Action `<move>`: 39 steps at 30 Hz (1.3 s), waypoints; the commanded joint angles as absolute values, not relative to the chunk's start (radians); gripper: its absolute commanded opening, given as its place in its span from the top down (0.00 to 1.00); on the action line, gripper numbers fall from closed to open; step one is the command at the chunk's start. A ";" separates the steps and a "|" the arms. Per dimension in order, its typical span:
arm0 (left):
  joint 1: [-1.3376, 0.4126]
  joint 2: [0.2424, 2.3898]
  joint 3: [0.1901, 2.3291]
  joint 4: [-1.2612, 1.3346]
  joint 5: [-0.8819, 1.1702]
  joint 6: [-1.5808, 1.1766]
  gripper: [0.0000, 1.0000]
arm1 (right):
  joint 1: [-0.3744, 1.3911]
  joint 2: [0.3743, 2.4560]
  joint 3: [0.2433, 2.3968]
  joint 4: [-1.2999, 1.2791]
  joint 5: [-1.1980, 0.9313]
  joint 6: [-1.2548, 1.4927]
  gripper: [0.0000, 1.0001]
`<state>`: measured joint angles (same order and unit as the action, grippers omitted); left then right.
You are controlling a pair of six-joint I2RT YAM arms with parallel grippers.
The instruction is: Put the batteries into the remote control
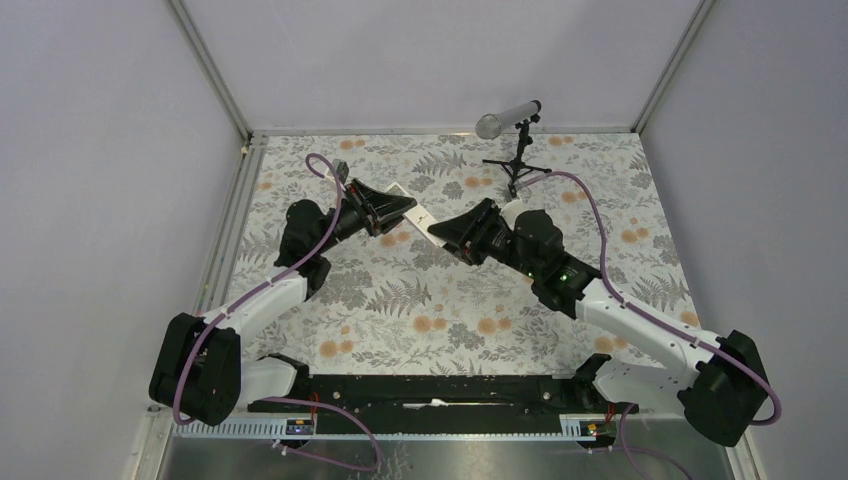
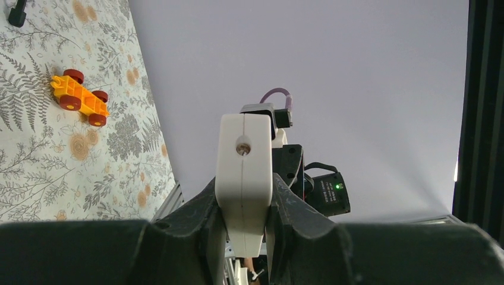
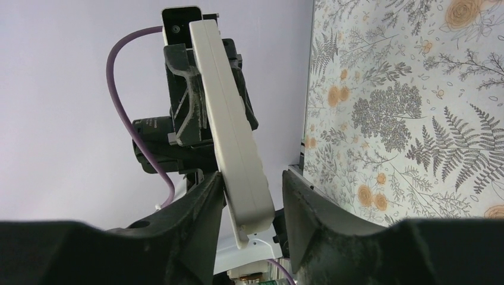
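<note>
Top external view: we see the remote control (image 1: 417,211) in mid-air, left gripper (image 1: 400,206) clamped on one end, right gripper (image 1: 437,231) straddling the other end, one finger (image 3: 309,219) standing clear of it.

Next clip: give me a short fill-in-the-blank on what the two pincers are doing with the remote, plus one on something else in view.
1. The left pincer is ____ on the remote.
2. The right pincer straddles the remote's other end, its jaws ____, with a gap on one side.
3. The toy car has red wheels and an ____ body.
Missing words: shut; open; orange.
</note>
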<state>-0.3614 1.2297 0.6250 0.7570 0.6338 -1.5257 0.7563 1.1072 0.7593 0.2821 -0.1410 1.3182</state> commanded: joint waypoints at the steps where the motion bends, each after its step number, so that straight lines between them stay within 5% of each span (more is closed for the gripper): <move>1: -0.363 1.187 0.637 0.861 0.614 -1.556 1.00 | 0.750 1.132 0.805 0.270 -0.121 1.275 0.55; 23: -0.422 1.177 0.719 0.771 0.687 -1.498 1.00 | 0.750 1.266 0.868 0.308 -0.164 1.245 0.63; 39: -0.541 1.164 0.728 0.687 0.656 -1.491 1.00 | 0.750 1.332 0.883 0.396 -0.142 1.196 0.56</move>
<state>-0.4004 1.2079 0.6678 0.5903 0.4206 -1.4490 0.7315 1.2755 0.8604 0.3283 -0.1650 1.2583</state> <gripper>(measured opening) 0.251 0.439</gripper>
